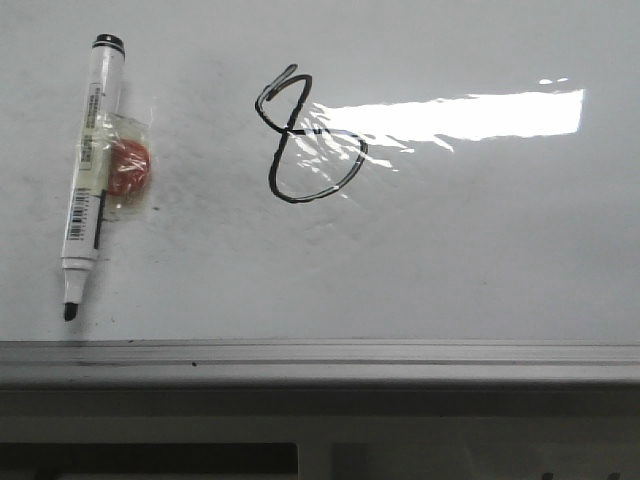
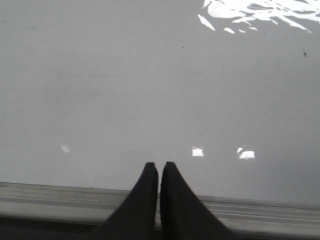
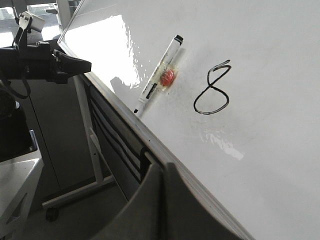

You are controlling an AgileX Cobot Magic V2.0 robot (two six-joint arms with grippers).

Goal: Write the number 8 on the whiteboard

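Note:
The whiteboard [image 1: 450, 250] is a large glossy white board with a grey metal edge strip [image 1: 320, 358] along its near side. A thin black number 8 [image 1: 305, 135] is drawn on it, slightly slanted, and it also shows in the right wrist view [image 3: 212, 89]. A white marker [image 1: 90, 170] with a black tip lies on the board to the left of the 8, with a red lump taped to it [image 1: 128, 167]. My left gripper [image 2: 159, 166] is shut and empty over the board's near edge. My right gripper [image 3: 164, 166] is shut and empty beside the board's edge.
A bright glare patch [image 1: 460, 115] lies right of the 8. In the right wrist view the left arm [image 3: 45, 62] reaches in beyond the board's edge, with the table's frame and a wheeled leg [image 3: 75, 192] below.

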